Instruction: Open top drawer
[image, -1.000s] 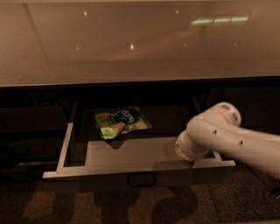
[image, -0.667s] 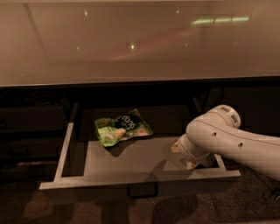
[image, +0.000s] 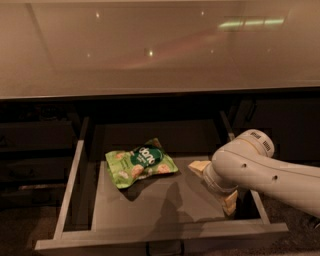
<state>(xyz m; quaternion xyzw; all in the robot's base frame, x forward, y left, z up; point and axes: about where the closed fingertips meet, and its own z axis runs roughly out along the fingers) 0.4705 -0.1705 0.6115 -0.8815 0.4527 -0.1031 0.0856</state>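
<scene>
The top drawer (image: 160, 234) stands pulled far out below the counter, with its pale grey floor and sides showing. Its small central handle (image: 164, 248) is just visible at the bottom edge. My gripper (image: 214, 185) is on the white arm reaching in from the right, low over the right part of the drawer floor. Its two pale fingertips (image: 199, 166) are spread apart with nothing between them. A green snack bag (image: 141, 162) lies on the drawer floor to the left of the gripper, apart from it.
A glossy beige countertop (image: 150, 50) overhangs the drawer. Dark cabinet fronts (image: 35, 150) flank it on both sides. The white arm (image: 280, 180) crosses the drawer's right side rail.
The drawer has slid further out toward the camera. The arm has moved only a little, and the gripper now sits inside the drawer rather than at the front edge.
</scene>
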